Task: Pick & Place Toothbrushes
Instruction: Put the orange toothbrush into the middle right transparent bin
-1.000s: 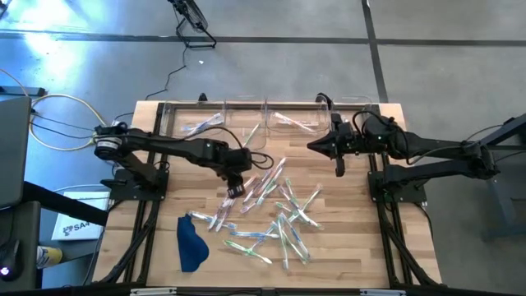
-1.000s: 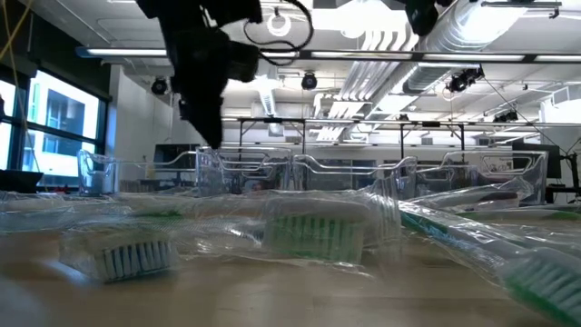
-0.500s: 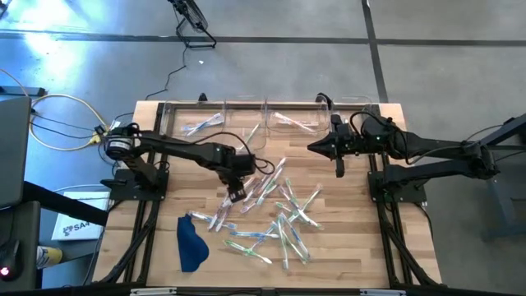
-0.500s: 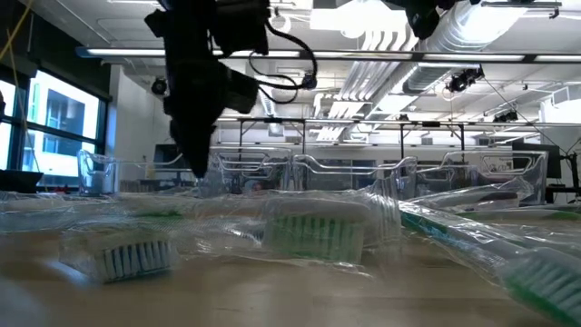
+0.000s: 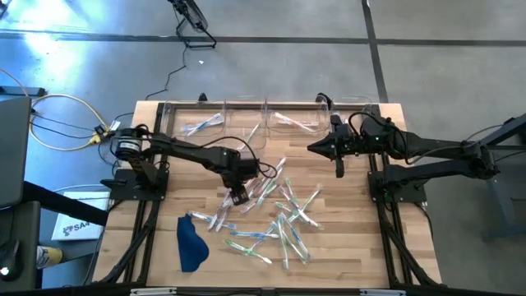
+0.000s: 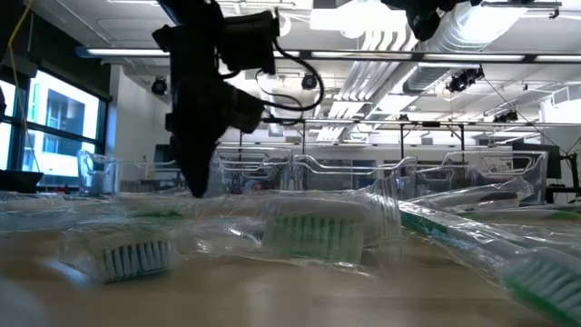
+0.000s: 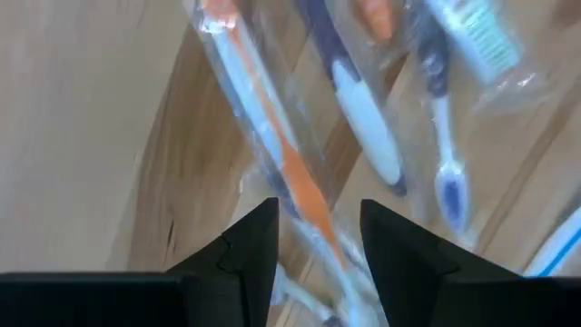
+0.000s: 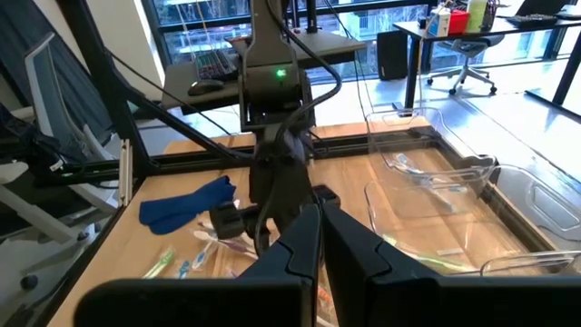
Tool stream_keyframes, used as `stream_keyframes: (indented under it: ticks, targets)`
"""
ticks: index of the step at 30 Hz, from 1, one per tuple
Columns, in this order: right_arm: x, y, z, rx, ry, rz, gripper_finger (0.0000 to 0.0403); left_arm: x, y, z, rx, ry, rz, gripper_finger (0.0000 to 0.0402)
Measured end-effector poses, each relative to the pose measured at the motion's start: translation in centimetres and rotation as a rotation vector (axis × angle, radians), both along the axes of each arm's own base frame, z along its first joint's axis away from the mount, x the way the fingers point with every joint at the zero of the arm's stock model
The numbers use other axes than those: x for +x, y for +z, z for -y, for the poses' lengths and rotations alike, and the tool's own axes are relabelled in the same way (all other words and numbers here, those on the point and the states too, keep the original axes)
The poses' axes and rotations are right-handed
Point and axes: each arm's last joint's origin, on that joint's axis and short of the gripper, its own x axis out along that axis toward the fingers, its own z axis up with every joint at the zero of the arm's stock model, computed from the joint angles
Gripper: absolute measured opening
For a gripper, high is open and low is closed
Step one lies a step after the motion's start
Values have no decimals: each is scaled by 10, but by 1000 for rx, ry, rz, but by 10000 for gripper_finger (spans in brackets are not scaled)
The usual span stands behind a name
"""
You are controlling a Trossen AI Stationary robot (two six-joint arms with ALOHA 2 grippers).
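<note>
Several wrapped toothbrushes point(image 5: 278, 215) lie scattered flat on the wooden table; the low view shows them close up point(image 6: 313, 232). My left gripper point(image 5: 238, 196) hangs over the pile's left edge, pointing down, open. In the left wrist view its fingers point(image 7: 318, 241) stand on either side of an orange-handled toothbrush point(image 7: 300, 186) in a clear wrapper; whether they touch it I cannot tell. My right gripper point(image 5: 311, 148) waits shut above the table's far right part, pointing left, also seen in its wrist view point(image 8: 320, 238).
Clear plastic bins point(image 5: 246, 123) line the far edge; some hold toothbrushes point(image 5: 202, 125) point(image 5: 293, 123). A dark blue cloth point(image 5: 191, 242) lies near the near left corner. Bare wood shows along the table's left and near right sides.
My left gripper has come down toward the toothbrush pile and shifted a little toward the near edge. The toothbrushes and the right arm have stayed still.
</note>
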Motion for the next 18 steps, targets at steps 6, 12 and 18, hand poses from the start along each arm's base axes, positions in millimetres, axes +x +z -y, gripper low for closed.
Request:
stream_keyframes:
  ticks: [6, 12, 18]
  targets:
    - [0, 0, 0, 0, -1, 1, 9, 0, -4, 0, -3, 0, -20, 150]
    - [0, 0, 0, 0, -3, 1, 9, 1, -3, 0, -2, 0, -8, 150]
    - [0, 0, 1, -4, -28, 0, 9, 1, -3, 0, 4, -3, -8, 150]
